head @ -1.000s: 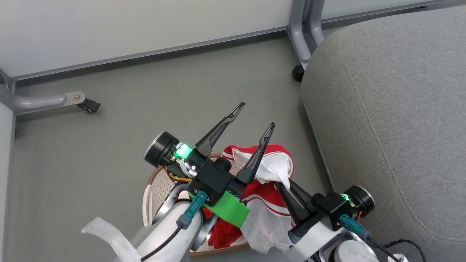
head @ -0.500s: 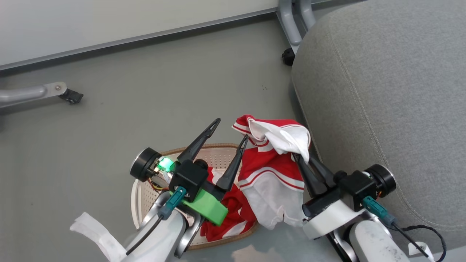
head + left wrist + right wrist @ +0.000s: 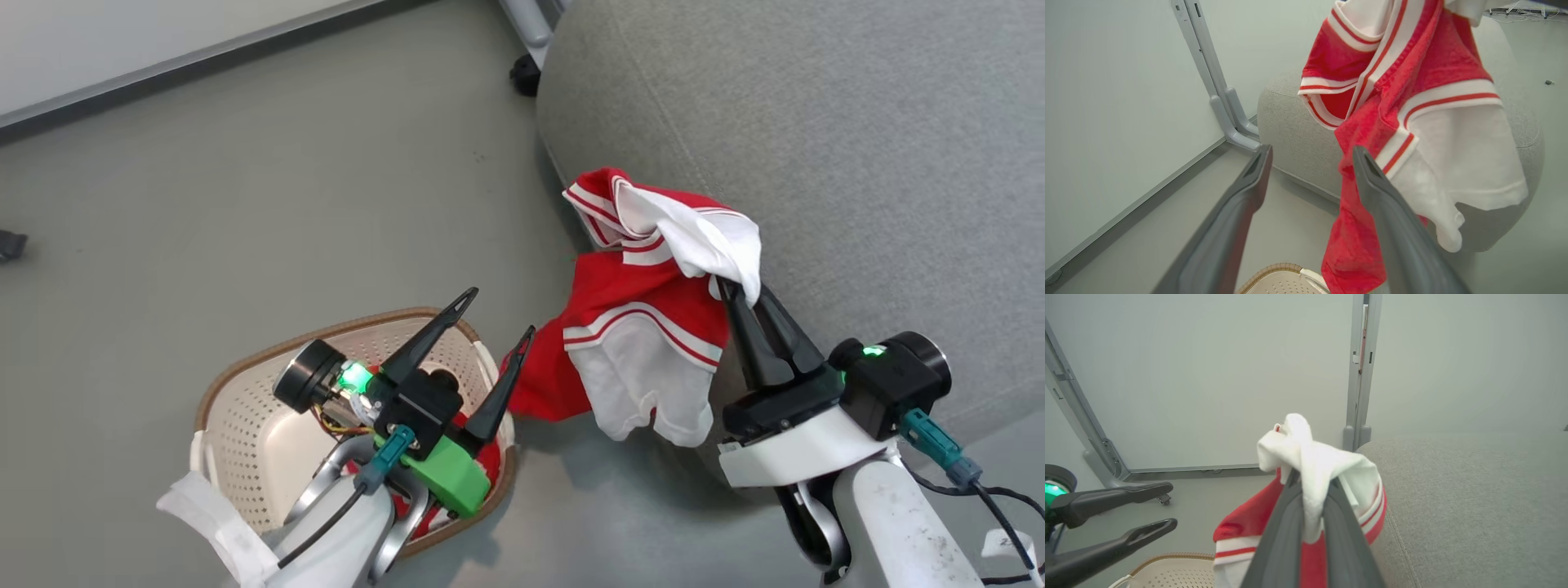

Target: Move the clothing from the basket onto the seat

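Note:
My right gripper is shut on a white fold of a red garment with white stripes, which hangs in the air against the rounded edge of the grey seat. Its red tail ends beside the basket's rim. The cream basket stands on the floor at lower left, with a second red garment partly hidden inside under my left arm. My left gripper hovers open above the basket. The left wrist view shows the hanging garment just right of the open left gripper. The right wrist view shows the right gripper pinching white cloth.
A grey floor lies between the basket and a pale partition wall. A metal frame leg with a caster stands at the seat's far corner. A black cable trails at lower right.
The head camera has swung right. My right gripper has lifted the garment out of the basket and carried it right, up to the seat's edge. The left gripper stays open over the basket.

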`<state>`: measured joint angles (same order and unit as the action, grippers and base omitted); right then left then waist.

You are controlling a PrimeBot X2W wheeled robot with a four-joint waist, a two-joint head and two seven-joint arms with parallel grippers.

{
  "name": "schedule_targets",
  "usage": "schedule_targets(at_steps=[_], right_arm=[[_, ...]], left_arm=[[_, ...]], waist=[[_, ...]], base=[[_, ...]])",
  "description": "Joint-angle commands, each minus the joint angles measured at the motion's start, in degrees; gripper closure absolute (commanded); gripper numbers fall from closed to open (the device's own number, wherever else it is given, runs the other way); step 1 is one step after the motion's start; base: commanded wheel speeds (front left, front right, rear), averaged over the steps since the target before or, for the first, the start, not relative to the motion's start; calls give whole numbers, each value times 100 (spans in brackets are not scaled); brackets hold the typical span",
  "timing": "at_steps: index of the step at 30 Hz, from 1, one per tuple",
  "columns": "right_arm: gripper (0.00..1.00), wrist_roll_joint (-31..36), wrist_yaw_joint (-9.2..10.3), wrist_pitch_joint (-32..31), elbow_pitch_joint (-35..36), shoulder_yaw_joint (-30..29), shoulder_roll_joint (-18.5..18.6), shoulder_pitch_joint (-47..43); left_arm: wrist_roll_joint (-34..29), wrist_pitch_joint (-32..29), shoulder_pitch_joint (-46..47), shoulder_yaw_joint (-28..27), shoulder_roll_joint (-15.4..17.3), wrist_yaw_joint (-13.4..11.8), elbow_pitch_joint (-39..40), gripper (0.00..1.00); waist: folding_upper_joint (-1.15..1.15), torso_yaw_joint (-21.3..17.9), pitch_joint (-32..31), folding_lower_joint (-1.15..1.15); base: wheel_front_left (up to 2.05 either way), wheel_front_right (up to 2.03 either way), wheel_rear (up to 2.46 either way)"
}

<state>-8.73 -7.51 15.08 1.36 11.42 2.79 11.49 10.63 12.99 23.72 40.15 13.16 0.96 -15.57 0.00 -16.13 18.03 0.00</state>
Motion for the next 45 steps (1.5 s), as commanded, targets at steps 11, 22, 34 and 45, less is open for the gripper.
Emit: schedule_targets(at_steps=[11,22,34,45], right_arm=[[100,-211,4,14,245,-53,10,-341],[100,-308,4,14,935,-537,14,17],[100,393,5,12,1813,-1801,574,2100],[100,679,6,8,80,-2709,1852,3355]], left_arm=[[-76,-271,210,94,189,1,58,0],[-178,-523,376,155,419,-5,368,0],[-431,-1278,798,254,869,131,1222,0],[-483,-1636,1141,281,945,208,1976,0]], waist=[[0,-1323,358,0],[0,-1549,773,0],[0,-1190,2097,0],[0,-900,2865,0]], base=[[0,0,0],[0,0,0],[0,0,0],[0,0,0]])
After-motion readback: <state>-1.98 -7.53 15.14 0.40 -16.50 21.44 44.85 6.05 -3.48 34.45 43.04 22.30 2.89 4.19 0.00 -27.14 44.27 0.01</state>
